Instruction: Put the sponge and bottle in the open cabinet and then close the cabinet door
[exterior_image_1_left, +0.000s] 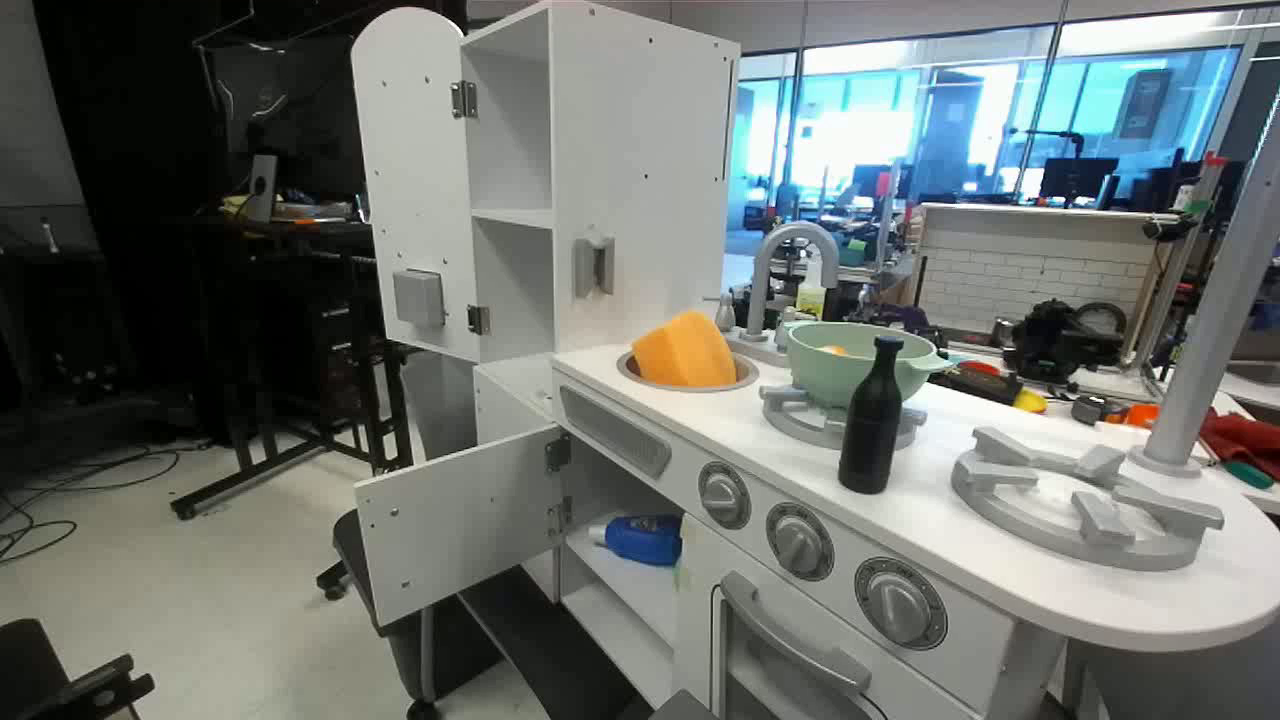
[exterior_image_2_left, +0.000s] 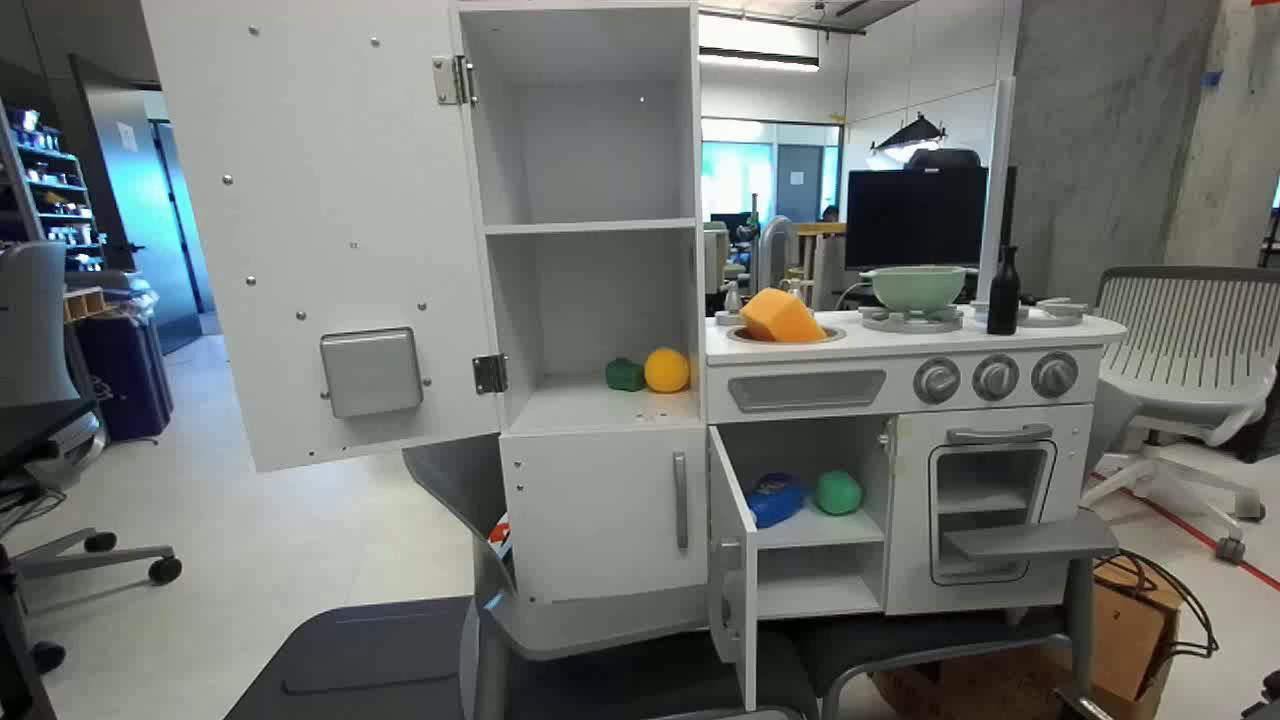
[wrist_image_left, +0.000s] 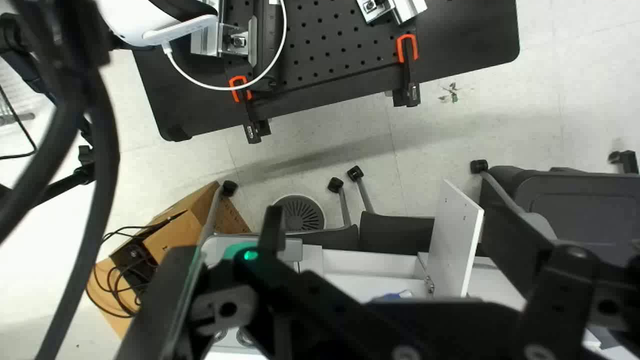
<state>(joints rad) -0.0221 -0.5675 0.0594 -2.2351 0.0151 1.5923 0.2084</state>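
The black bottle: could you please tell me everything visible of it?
The black bottle stands upright on the white countertop, close to its front edge and to the burner under the green bowl. Body slim, shoulders sloping, neck narrow, top slightly wider. It looks opaque and unlabelled; glass or plastic cannot be told. Nothing grips it.

Black claw (wrist_image_left: 420, 250), thick cables (wrist_image_left: 107, 150)

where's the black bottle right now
In an exterior view, the black bottle stands upright on the white toy-kitchen counter, right of the green bowl and above the middle knob.
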